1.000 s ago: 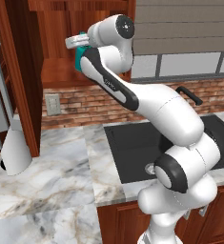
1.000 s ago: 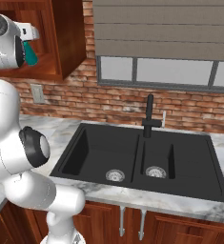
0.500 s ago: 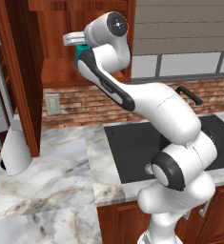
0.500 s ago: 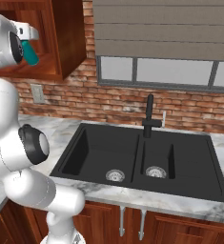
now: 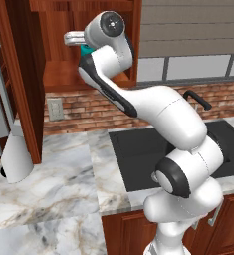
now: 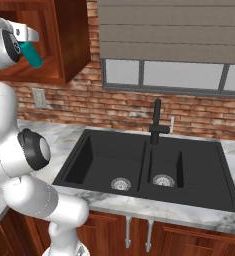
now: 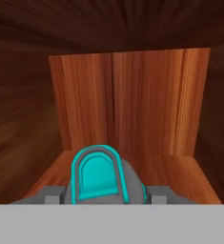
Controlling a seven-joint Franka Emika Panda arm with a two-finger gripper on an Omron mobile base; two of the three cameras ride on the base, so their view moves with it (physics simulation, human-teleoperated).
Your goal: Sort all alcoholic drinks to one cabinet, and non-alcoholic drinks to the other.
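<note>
Hand view shows your end effector [image 7: 103, 195] clamped on the teal bottle [image 7: 96, 175], held just above the shelf [image 7: 180, 171] inside the narrower cabinet [image 6: 71, 45]. If you let go while it's tilted, it could tip over and roll out.

Cabinet bay ahead: open, walls close on both sides

Narrower cabinet [image 7: 132, 105]: shelf floor [image 7: 170, 171] bare up to the plank back wall, side walls and top box the path in. Teal bottle [image 7: 96, 174] sits between the gripper [image 7: 104, 195] fingers, blocking the low centre. Below: outlet [image 5: 54, 108] on the brick wall, marble table [image 5: 63, 184].
</note>
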